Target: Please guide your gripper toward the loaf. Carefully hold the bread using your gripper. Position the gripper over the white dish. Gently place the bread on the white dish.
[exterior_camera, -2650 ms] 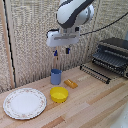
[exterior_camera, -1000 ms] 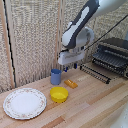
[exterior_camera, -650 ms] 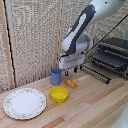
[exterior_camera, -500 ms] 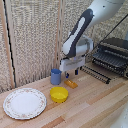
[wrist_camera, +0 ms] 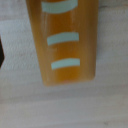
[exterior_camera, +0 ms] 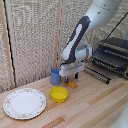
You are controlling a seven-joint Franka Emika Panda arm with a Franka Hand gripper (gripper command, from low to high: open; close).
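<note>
Your gripper [exterior_camera: 71,79] was low down over the wooden surface [exterior_camera: 95,105], right on top of the loaf [exterior_camera: 73,84]. The loaf lay flat on the surface, in the middle of the scene, near the back wall. Most of it peeked out from under the gripper in the exterior view. Your gripper was wide open, and it did not have hold of the loaf.

In the wrist view, the loaf [wrist_camera: 64,42] filled about a third of the picture. It was orange-brown and long, with three pale stripes across it. It looked blurry because the camera was very close. You could see the pale wood around it.

A blue cup [exterior_camera: 55,76] stood just beside the gripper, on the exterior view's left. A yellow bowl [exterior_camera: 59,94] sat in front of the cup, near the loaf but not touching it. The white dish [exterior_camera: 24,103] lay well apart from the loaf, far on the exterior view's left. A black rack [exterior_camera: 111,55] sat on the exterior view's right.
</note>
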